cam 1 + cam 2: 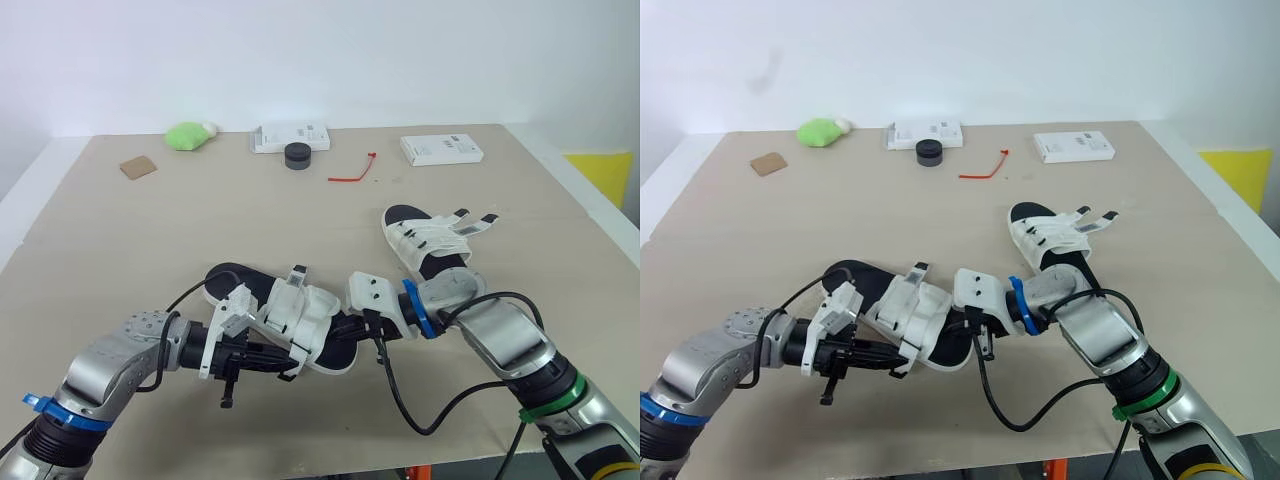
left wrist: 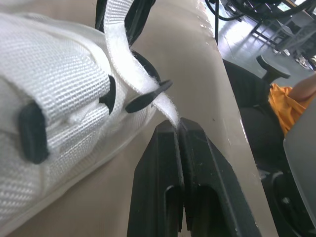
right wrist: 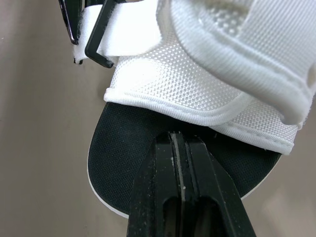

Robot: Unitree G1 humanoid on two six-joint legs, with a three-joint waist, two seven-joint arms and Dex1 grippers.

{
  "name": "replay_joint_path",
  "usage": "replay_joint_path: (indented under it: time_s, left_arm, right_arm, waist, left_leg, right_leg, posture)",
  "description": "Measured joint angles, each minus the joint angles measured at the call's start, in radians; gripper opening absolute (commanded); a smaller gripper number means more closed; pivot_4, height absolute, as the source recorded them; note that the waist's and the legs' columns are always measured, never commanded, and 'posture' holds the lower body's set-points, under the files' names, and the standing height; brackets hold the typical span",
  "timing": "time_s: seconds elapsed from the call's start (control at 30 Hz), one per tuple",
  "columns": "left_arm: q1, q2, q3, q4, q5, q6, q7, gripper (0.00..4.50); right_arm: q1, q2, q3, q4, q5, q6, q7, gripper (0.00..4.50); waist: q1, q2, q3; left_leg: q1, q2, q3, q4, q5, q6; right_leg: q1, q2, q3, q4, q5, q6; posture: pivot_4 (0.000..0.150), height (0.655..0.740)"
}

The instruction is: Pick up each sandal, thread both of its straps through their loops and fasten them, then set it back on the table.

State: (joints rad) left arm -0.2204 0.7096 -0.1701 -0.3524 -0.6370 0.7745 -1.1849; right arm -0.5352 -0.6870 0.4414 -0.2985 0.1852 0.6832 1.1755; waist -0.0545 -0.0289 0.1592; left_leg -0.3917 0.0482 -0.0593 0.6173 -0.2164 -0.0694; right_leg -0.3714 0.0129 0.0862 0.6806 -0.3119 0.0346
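Left claw (image 2: 181, 124) up close, clenched on the tip of the white strap (image 2: 126, 59) of the near sandal (image 1: 300, 320). Right claw (image 3: 178, 136) is pinched shut, its tips against that sandal's black sole (image 3: 123, 148) from the right. Second sandal (image 1: 425, 240) lies farther out on the surface (image 1: 150, 250).

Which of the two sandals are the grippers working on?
The nearer sandal: left gripper pinches its strap, right gripper touches its sole. The farther sandal lies untouched on the table.
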Motion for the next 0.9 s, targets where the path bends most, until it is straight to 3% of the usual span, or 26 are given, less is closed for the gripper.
replay_joint_path:
  time_s: [0.2, 0.5, 0.67, 0.9]
  left_arm:
    - [-0.057, 0.037, 0.017, -0.003, -0.119, 0.169, -0.002, 0.04]
    - [-0.287, 0.098, 0.155, 0.019, -0.488, 0.515, 0.058, 0.04]
    - [-0.394, -0.060, 0.174, 0.218, -0.585, 0.650, 0.253, 0.04]
    - [-0.447, -0.232, 0.168, 0.444, -0.499, 0.695, 0.450, 0.04]
  right_arm:
    - [0.002, 0.000, -0.002, -0.001, 0.000, 0.000, 0.000, 0.00]
    - [-0.003, 0.001, -0.003, 0.002, 0.001, -0.001, 0.003, 0.00]
    - [-0.011, 0.004, 0.000, 0.013, 0.001, -0.006, 0.005, 0.00]
    - [-0.007, 0.002, -0.002, 0.015, 0.001, -0.006, 0.001, 0.00]
  waist:
    - [0.000, 0.000, 0.000]
    - [0.000, -0.002, 0.002]
    - [0.005, -0.003, 0.003]
    - [0.008, -0.003, 0.002]
  left_leg:
    - [0.000, 0.000, 0.000, 0.000, 0.000, 0.000]
    - [-0.001, 0.000, -0.001, 0.000, 0.000, 0.000]
    - [-0.002, -0.001, -0.003, 0.002, 0.000, 0.000]
    - [-0.001, -0.002, -0.004, 0.002, 0.001, -0.001]
  right_leg:
    - [0.000, 0.000, 0.000, 0.000, 0.000, 0.000]
    - [0.000, 0.000, -0.001, 0.000, 0.000, 0.000]
    - [0.000, 0.000, -0.002, 0.000, 0.000, 0.001]
    - [0.001, 0.000, -0.003, 0.001, 0.002, 0.000]
  posture:
    - [0.150, 0.7400]
    - [0.150, 0.7400]
    - [0.150, 0.7400]
    - [0.150, 0.7400]
